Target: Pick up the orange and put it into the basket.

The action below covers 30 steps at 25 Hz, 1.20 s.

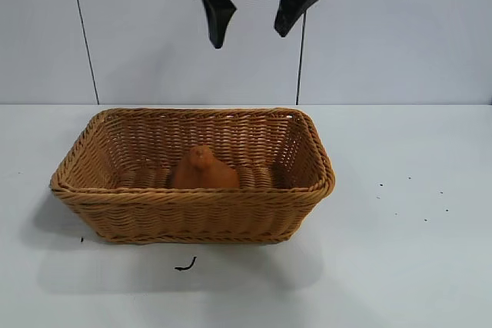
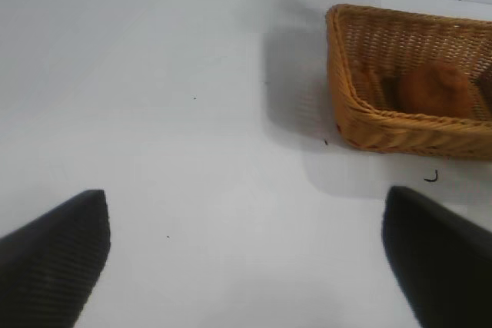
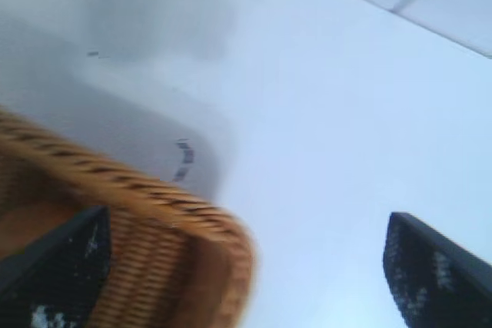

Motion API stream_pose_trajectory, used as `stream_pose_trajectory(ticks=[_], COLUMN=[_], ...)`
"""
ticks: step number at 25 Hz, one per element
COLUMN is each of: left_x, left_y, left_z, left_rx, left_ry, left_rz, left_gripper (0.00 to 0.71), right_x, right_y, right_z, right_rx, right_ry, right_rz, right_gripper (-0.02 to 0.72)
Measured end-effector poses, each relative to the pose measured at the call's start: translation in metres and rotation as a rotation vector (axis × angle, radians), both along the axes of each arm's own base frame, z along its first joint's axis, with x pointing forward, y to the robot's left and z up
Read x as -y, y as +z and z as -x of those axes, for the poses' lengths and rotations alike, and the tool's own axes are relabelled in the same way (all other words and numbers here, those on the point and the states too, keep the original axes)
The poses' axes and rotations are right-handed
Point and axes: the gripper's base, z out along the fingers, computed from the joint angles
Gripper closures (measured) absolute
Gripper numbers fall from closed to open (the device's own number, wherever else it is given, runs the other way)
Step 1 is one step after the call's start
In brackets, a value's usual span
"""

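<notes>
The orange [image 1: 202, 169] sits inside the tan wicker basket [image 1: 192, 194] near its front wall, knobby bump up, with nothing touching it. High above the basket's back rim my right gripper [image 1: 250, 36] hangs open and empty. In the right wrist view its jaws [image 3: 246, 266] stand wide apart over a corner of the basket [image 3: 154, 193]. My left gripper [image 2: 246, 255] is out of the exterior view. It stands open and empty over bare table, well away from the basket [image 2: 415, 134], whose orange [image 2: 438, 90] shows inside.
The basket stands on a white table [image 1: 400, 266] in front of a pale panelled wall. A small dark curled scrap [image 1: 185, 266] lies just in front of the basket, and a few black specks [image 1: 380, 186] dot the table to its right.
</notes>
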Motion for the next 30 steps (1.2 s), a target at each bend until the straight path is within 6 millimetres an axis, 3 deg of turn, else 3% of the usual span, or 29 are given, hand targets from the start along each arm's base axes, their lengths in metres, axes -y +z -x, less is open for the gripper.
stream_pose_trajectory(ticks=[9,15,23,26,30], left_x=[0.000,0.000,0.000,0.000,0.000], left_y=[0.000,0.000,0.000,0.000,0.000], left_z=[0.000,0.000,0.000,0.000,0.000], left_rx=[0.000,0.000,0.000,0.000,0.000], left_ry=[0.000,0.000,0.000,0.000,0.000], left_rz=[0.000,0.000,0.000,0.000,0.000], left_gripper=[0.018,0.018,0.018,0.018,0.018], right_x=[0.118,0.169,0.175,0.175,0.177], right_y=[-0.002,-0.002,0.018,0.023,0.012], right_z=[-0.039,-0.046,-0.034,-0.016,0.020], right_rx=[-0.011,-0.029,-0.018,-0.047,-0.153], right_ry=[-0.256,-0.382,-0.386,-0.363,-0.345], right_rz=[-0.012,-0.079,-0.121,-0.105,-0.067], right_gripper=[0.010,0.010,0.008,0.008,0.008])
